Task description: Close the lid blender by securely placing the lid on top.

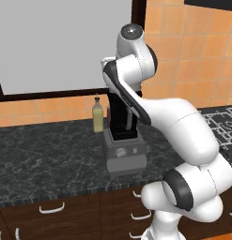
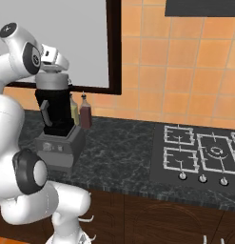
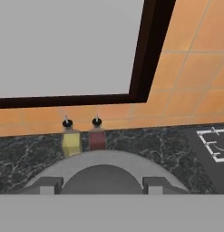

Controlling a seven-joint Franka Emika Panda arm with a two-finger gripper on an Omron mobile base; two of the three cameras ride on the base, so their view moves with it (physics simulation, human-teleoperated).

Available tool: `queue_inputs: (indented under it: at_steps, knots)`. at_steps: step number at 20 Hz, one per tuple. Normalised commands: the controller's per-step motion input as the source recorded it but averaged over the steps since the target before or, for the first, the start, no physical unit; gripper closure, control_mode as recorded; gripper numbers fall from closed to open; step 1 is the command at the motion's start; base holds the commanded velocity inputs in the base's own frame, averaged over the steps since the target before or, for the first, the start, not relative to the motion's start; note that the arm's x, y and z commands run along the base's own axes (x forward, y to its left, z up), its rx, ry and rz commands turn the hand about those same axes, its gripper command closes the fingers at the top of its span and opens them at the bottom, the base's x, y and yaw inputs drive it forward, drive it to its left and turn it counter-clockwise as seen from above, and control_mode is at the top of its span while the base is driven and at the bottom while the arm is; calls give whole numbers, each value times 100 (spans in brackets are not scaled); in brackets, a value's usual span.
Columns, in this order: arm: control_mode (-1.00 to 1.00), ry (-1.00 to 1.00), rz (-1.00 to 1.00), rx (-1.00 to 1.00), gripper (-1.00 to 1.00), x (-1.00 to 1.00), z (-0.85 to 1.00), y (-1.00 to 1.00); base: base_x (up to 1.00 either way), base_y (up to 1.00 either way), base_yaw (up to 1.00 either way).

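Two bottles stand on the dark marble countertop (image 1: 47, 150) behind the blender (image 1: 123, 150), though the left base view lets just the yellowish bottle (image 1: 97, 116) be seen, beside the black jar; the arm crosses in front of the jar's top.

From the right base view, the lid (image 2: 53, 79) sits on top of the jar as a grey cap, level with its rim, and the gripper (image 2: 54, 69) presses down on it from above. A dark red bottle (image 2: 85, 114) stands just beside the yellowish one, and a stove (image 2: 204, 155) lies well apart to the right.

Along the hand view, the lid's grey dome spreads between the gripper's fingertips (image 3: 50, 186), which stand open on either side of it. Both bottles show beyond it, below a dark-framed window (image 3: 145, 54).
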Motion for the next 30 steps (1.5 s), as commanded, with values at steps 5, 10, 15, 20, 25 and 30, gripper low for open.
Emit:
queue_inputs:
  at_steps: [5,10,15,20,25,30]
  knots:
    - [-100,-9,-3,0,100,1,18,0,0,0,0]
    - [-100,-15,-3,0,100,0,25,0,0,0,0]
    - [-100,-16,-3,0,100,0,32,0,0,0,0]
    - [-100,-13,-3,0,100,-3,36,0,0,0,0]
    - [-100,-7,-2,0,100,-27,20,0,0,0,0]
    - [-100,-5,0,0,100,-31,11,0,0,0,0]
